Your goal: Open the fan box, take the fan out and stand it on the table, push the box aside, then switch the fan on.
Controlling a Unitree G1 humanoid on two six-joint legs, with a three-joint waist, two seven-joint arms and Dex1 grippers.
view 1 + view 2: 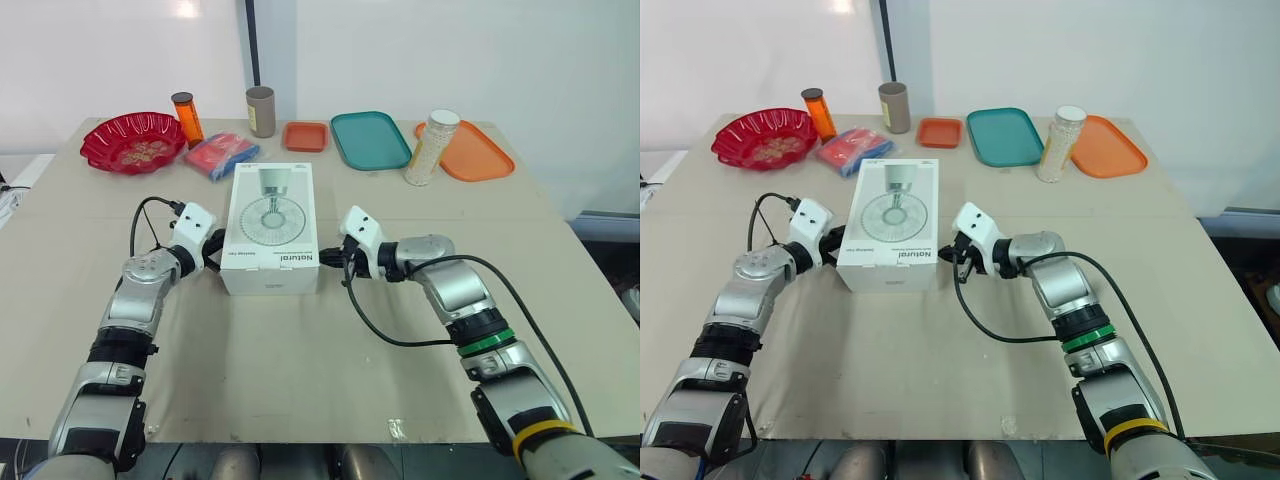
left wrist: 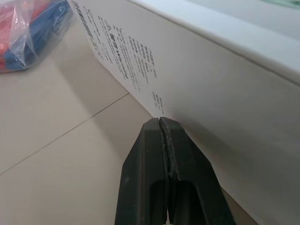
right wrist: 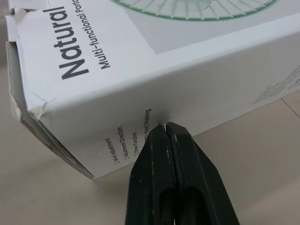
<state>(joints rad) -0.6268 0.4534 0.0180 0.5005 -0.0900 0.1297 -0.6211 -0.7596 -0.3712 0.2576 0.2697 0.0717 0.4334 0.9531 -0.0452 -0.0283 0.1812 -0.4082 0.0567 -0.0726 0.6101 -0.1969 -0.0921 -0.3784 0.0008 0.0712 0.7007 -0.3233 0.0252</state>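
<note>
Fan box: one white fan box (image 1: 270, 228) lies flat at mid-bench (image 1: 300, 350), fan print facing up, between the two claws.
Left claw: the left claw (image 2: 161, 121) has its black fingers pressed together, tips against the box's left side wall.
Right claw: the right claw (image 3: 165, 125) is also pressed together, its tip touching the box's right side wall near the front corner.
Head views: they take in the whole bench and the row of things along its far edge.
Wrist views: these give the small print on the box's side walls. The right one shows a crumpled front corner under the word "Natural".
Count: three trays, a small orange tray (image 1: 305, 136), a teal tray (image 1: 370, 139) and a larger orange tray (image 1: 478, 150). There is one each of the rest.
Containers: the red bowl (image 1: 133, 142) holds brownish bits I cannot make out. The white-capped canister (image 1: 432, 147) holds pale speckled stuff. The orange bottle (image 1: 187, 118) has a dark cap.
Others: a grey-brown cylinder (image 1: 261, 111) and a red-and-blue packet (image 1: 221, 154).
</note>
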